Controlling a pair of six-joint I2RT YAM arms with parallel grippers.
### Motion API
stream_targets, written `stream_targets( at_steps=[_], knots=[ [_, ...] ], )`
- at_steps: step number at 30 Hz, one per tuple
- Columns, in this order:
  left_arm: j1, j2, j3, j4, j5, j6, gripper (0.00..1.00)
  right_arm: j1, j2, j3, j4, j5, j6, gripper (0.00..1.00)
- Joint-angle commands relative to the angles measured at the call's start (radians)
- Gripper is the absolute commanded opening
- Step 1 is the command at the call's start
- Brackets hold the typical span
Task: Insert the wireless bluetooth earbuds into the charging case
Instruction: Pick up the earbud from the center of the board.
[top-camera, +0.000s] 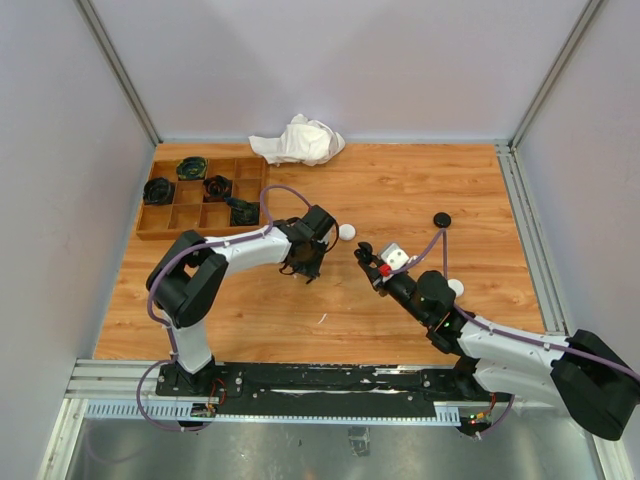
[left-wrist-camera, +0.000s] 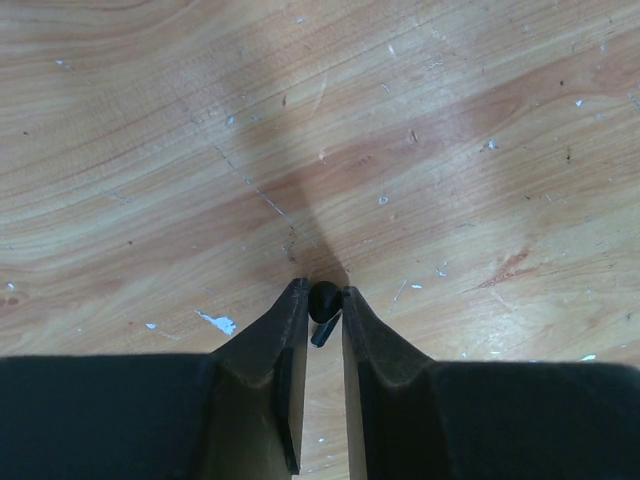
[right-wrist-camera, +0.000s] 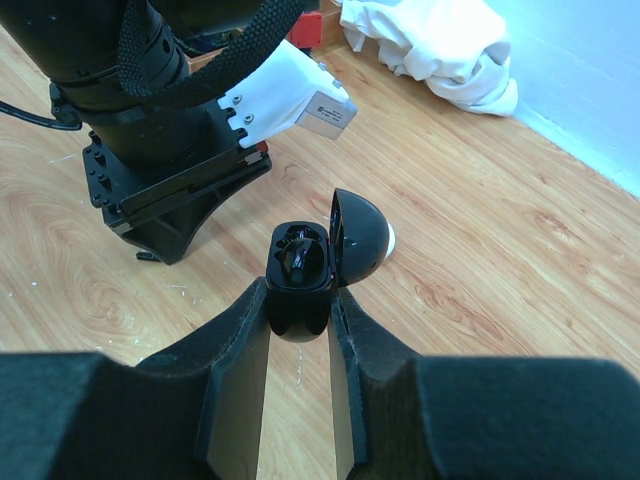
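Black earbud (left-wrist-camera: 323, 303), tiny, round glossy head, short stem, pinched between left gripper (left-wrist-camera: 320, 292) tips, black charging case (right-wrist-camera: 299, 262), lid (right-wrist-camera: 358, 236) hinged open, clamped in right gripper (right-wrist-camera: 301, 300)

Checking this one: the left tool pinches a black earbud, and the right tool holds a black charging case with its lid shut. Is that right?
Not quite. The lid is open, not shut: the right wrist view shows it standing up beside the black charging case, which the right tool holds. The rest stands: the left tool pinches a black earbud.
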Motion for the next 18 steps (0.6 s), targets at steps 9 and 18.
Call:
stream_targets(
  at_steps=[9, 18],
  knots=[
    [-0.006, -0.275, -0.126, 0.142, -0.047, -0.019, 0.13, -0.005, -0.016, 0.034, 0.033, -0.110, -0.001, 0.26],
    [-0.006, -0.606, -0.282, 0.392, 0.033, -0.019, 0.11, -0.005, -0.080, 0.031, 0.036, -0.179, 0.035, 0.25]
  ],
)
